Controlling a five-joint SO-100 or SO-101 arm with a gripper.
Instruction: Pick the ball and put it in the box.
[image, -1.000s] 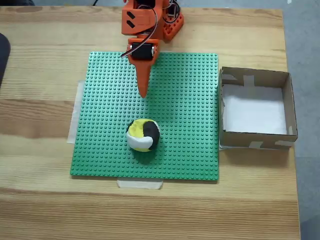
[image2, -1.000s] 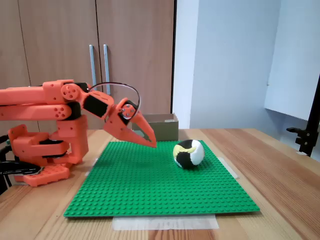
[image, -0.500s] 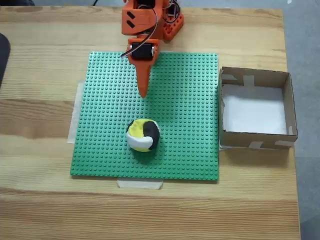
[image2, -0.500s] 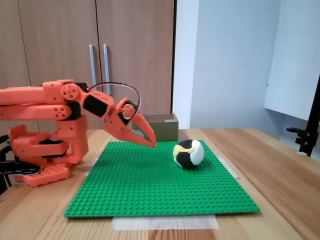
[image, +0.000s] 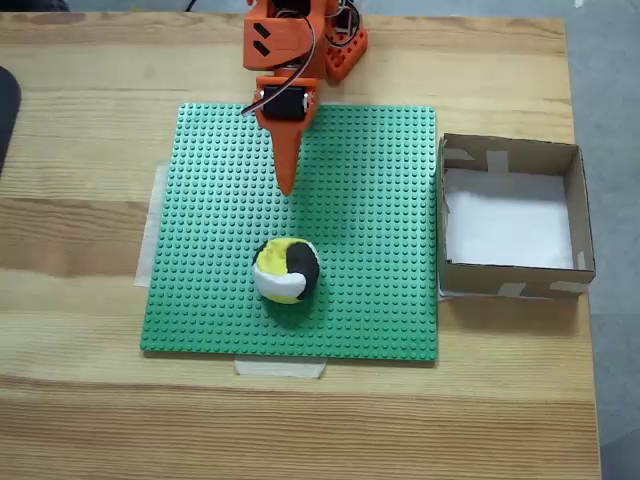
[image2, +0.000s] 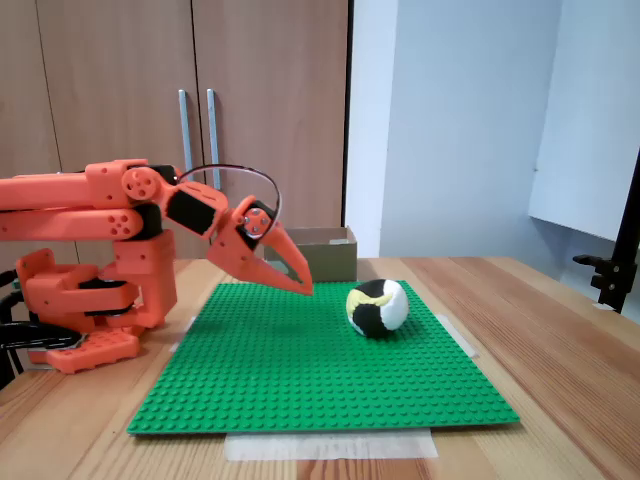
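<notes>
The yellow, black and white ball (image: 287, 270) (image2: 377, 307) rests on the green studded baseplate (image: 380, 200) (image2: 300, 380). My orange gripper (image: 287, 185) (image2: 303, 287) is shut with nothing in it. It hovers a little above the plate, pointing at the ball but a clear gap short of it. The shallow cardboard box (image: 512, 280) with a white bottom and taped corners sits just off the plate's right edge in a fixed view. In another fixed view, part of the box (image2: 330, 255) shows behind the gripper.
The plate is taped to a wooden table (image: 80, 400). The arm's orange base (image2: 90, 300) stands at the plate's far edge. Wooden cabinet doors (image2: 200, 100) rise behind the table. A dark object (image: 6, 110) lies at the table's left edge.
</notes>
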